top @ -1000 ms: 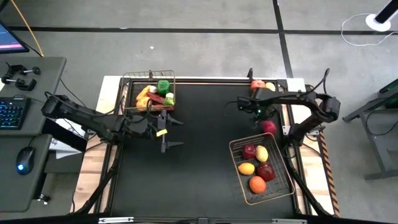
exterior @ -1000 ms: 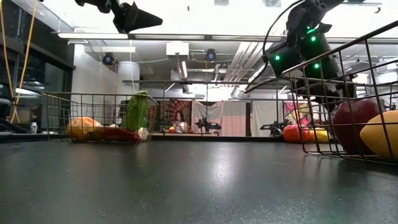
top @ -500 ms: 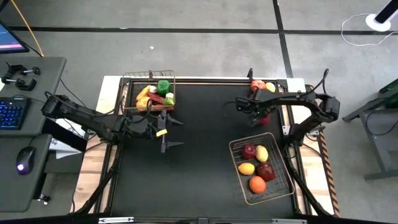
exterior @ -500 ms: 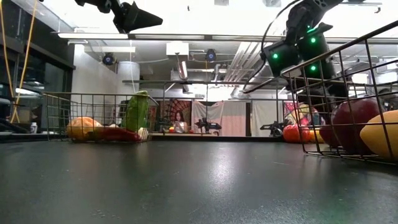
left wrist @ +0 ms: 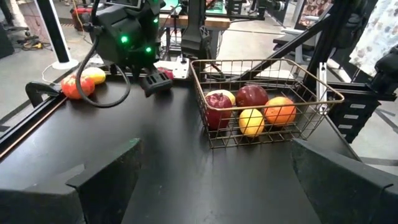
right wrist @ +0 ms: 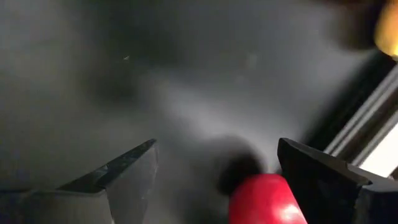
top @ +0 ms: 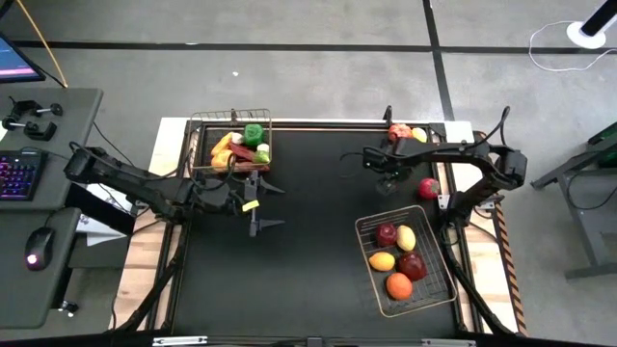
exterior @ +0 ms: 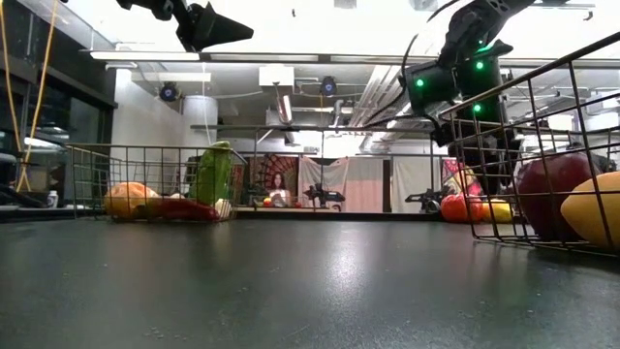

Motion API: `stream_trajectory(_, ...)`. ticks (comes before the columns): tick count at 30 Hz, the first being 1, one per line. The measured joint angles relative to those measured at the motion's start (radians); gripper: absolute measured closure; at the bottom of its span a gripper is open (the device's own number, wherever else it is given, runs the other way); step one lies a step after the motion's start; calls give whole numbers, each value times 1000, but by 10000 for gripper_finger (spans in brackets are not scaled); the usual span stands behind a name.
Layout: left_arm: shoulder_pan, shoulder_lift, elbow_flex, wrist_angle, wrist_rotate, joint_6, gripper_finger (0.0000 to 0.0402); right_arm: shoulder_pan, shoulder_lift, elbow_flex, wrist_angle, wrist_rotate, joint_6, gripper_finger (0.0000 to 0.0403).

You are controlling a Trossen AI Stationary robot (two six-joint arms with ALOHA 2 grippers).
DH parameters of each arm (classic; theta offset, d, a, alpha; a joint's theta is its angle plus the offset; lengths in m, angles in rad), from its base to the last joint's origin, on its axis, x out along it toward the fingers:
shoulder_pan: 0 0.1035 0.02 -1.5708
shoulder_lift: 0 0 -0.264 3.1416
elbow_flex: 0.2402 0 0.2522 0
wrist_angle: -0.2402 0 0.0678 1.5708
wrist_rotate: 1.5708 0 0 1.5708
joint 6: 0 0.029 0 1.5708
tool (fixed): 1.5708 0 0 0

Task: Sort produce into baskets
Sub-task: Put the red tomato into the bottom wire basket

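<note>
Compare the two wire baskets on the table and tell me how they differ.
The basket by the left gripper sits at the table's far edge; the basket near the right gripper sits toward the near right.
The far basket is smaller; the near one is larger.
The far basket holds a green piece among orange and red ones; the near one holds red, yellow and orange fruit.
Both are open-top wire mesh.

An apple (top: 428, 187) lies seemingly just behind the larger basket (top: 439, 285).
</note>
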Motion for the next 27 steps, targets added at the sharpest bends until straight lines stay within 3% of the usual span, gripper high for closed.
stream_trajectory(6, 0, 0, 0, 0, 0, 8, 9, 3, 0, 0, 59, -127, -123, 79)
stream_trajectory(10, 0, 0, 0, 0, 0, 9, 9, 15, 0, 0, 54, -107, -101, 63)
stream_trajectory(15, 0, 0, 0, 0, 0, 9, 9, 17, 0, 0, -14, -114, -97, 10)
stream_trajectory(20, 0, 0, 0, 0, 0, 9, 9, 23, 0, 0, -36, -12, -47, 24)
stream_trajectory(27, 0, 0, 0, 0, 0, 15, 9, 24, 0, 0, -32, -57, 6, 29)
